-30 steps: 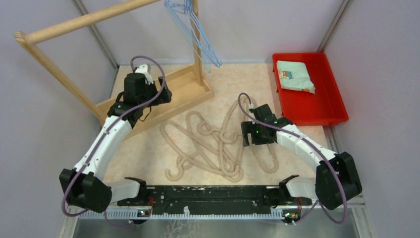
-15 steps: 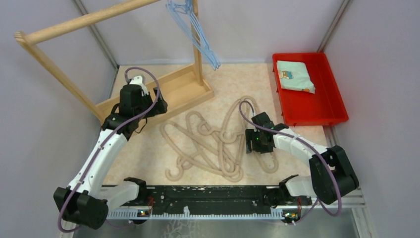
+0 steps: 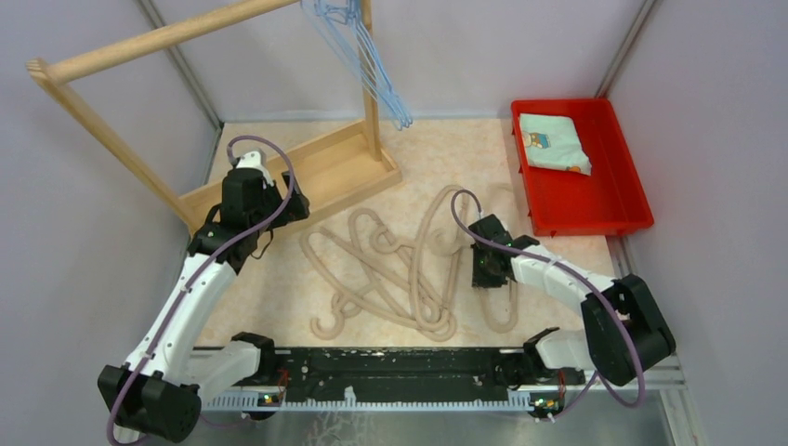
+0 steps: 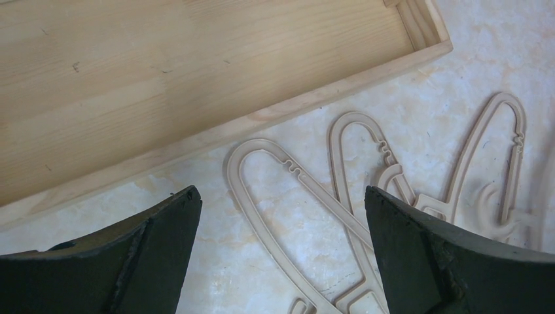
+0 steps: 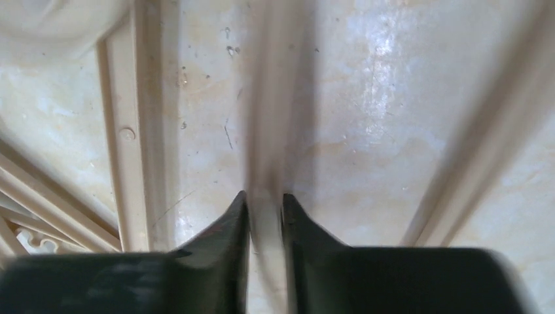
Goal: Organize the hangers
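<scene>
Several beige hangers [image 3: 400, 274] lie tangled flat on the marbled table. My right gripper [image 3: 485, 271] sits low over the rightmost one [image 3: 505, 316]. In the right wrist view its jaws [image 5: 265, 199] are shut on that hanger's thin beige bar [image 5: 268, 118], which runs straight ahead between them. My left gripper [image 3: 283, 200] hovers by the wooden rack's base, open and empty. In the left wrist view [image 4: 281, 196] its fingers stand wide apart above a beige hanger [image 4: 314, 190]. Several light-blue wire hangers [image 3: 367, 56] hang on the rack at the top.
The wooden rack has a slanting rail [image 3: 158, 39] and a tray-like base [image 3: 325, 167] at the back left. A red tray [image 3: 576, 223] holding a folded cloth [image 3: 553, 141] stands at the back right. Grey walls enclose the table.
My right gripper dropped onto the rightmost beige hanger and closed on its bar. The left arm drew back a little toward the left and near side, still open.
</scene>
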